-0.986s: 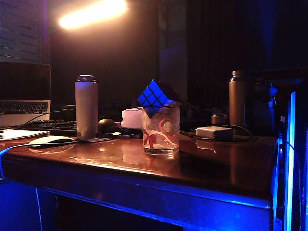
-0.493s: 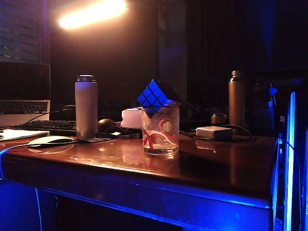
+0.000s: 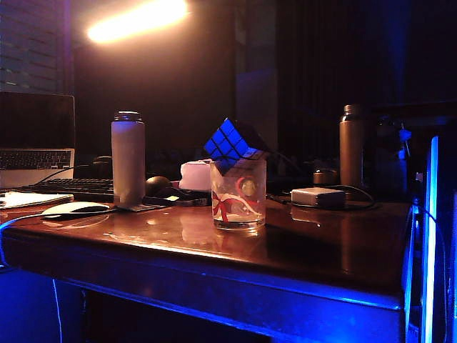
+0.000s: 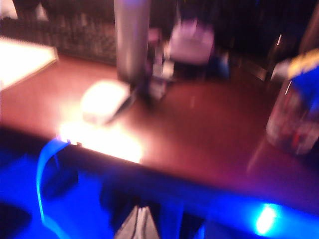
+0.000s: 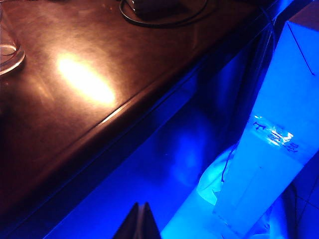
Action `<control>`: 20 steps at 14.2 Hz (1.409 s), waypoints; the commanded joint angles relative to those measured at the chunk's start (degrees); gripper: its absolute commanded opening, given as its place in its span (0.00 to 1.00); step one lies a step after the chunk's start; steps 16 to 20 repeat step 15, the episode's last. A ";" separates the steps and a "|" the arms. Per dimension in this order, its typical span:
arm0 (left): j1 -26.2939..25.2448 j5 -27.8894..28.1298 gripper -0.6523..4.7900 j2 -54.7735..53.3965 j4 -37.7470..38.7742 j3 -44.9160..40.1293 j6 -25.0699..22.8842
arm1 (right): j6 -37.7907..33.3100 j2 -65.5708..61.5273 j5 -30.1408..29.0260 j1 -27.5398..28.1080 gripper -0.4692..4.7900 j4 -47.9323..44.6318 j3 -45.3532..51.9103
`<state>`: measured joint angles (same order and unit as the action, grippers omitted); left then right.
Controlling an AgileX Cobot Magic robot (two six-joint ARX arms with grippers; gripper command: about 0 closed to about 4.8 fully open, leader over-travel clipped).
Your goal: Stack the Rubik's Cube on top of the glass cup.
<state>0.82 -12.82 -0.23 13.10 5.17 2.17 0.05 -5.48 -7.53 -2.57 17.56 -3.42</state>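
Exterior view: a glossy brown table (image 3: 321,243) under dim blue and warm light. The cube (image 3: 230,145), blue faces crossed by black grid lines, rests tilted on one corner in the mouth of the cup (image 3: 238,194), a short, clear, straight-walled tumbler with red and white ribbon print, standing near the table's middle. Left of the cup stands a pale matte cylindrical bottle (image 3: 128,159) with a darker cap; a flat white mouse (image 3: 74,208) lies near its foot. Far right stands a slimmer brownish bottle (image 3: 351,145), and between it and the cup lies a small grey box (image 3: 318,197) ringed by a dark cable. A keyboard (image 3: 71,187) and a laptop (image 3: 36,139) fill the left background. Neither arm appears in this view.

Left wrist view (blurred): the table edge seen from above and in front, with the mouse (image 4: 103,100), the bottle (image 4: 131,40) and, at the frame edge, the cup (image 4: 294,119) with the cube (image 4: 306,74) on it. The left gripper is visible at the bottom, closed and holding nothing.

Right wrist view: the table's right front corner with a lamp glare, the cup's thick glass base (image 5: 9,52), and the cable loop. The right gripper (image 5: 141,222) hangs off the table over the blue-lit floor, its dark fingertips pressed together, holding nothing. A tall pale post (image 5: 279,119) stands beside it.
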 commanded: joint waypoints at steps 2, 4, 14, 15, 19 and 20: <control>0.02 0.13 0.12 0.20 -2.97 -3.96 -0.22 | 0.15 -0.02 -0.04 0.02 0.09 0.13 0.26; 0.02 0.00 0.12 0.20 -3.80 -4.68 -0.22 | 0.15 -0.02 -0.04 0.02 0.09 0.15 0.26; 0.00 0.11 0.12 0.20 -3.78 -4.70 -0.22 | 0.15 -0.02 -0.04 0.02 0.09 0.15 0.26; 0.00 0.11 0.12 0.20 -3.78 -4.68 -0.22 | 0.15 -0.02 -0.04 0.02 0.09 0.15 0.26; 0.00 0.11 0.12 0.20 -3.78 -4.68 -0.22 | 0.15 -0.02 -0.04 0.02 0.09 0.15 0.26; 0.00 0.11 0.12 0.20 -3.78 -4.68 -0.22 | 0.15 -0.02 -0.04 0.02 0.09 0.15 0.26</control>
